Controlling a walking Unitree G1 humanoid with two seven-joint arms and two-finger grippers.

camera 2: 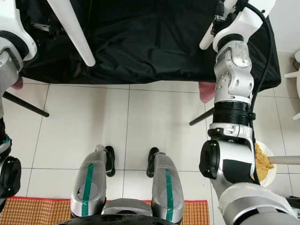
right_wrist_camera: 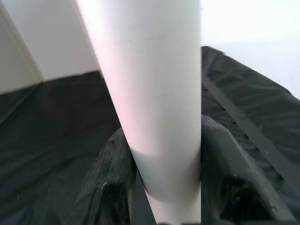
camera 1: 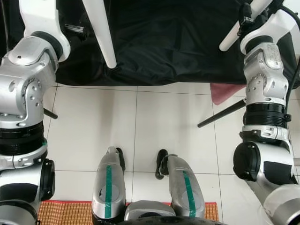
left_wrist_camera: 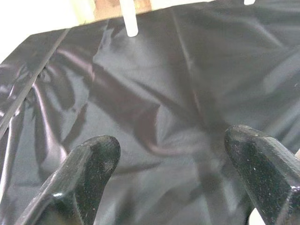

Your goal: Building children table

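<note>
Black sheet [camera 1: 173,42] covers the surface ahead of the robot and hangs down to the white tiled floor [camera 1: 154,126]. Two white table legs are in view above it. The left table leg [camera 1: 101,30] slants down over the sheet, its rounded end just above the cloth near the sheet's front edge. The right table leg [right_wrist_camera: 150,93] is a white tapered cylinder held over the sheet on the robot's right.

Surroundings: a thin black rod [camera 1: 220,115] lies tilted over the tiles on the right, beside a pink object [camera 1: 225,93] partly tucked under the sheet's edge. A second black rod [camera 2: 26,105] pokes out on the left. A white bowl with a yellow cloth [camera 2: 262,161] sits on the floor at far right, behind the right arm. A woven orange mat [camera 1: 65,212] lies under the robot, and its two silver legs with green stripes stand on the tiles.

Arm pose: the right arm is raised, forearm upright, wrist bent toward the sheet. The right claw [right_wrist_camera: 159,154] is clamped on the right table leg, one black finger pressed against each side of the cylinder. The left arm is also raised, elbow bent at the left side. The left claw [left_wrist_camera: 183,159] hovers over the sheet with its fingers [left_wrist_camera: 93,159] set wide apart and nothing between them.
</note>
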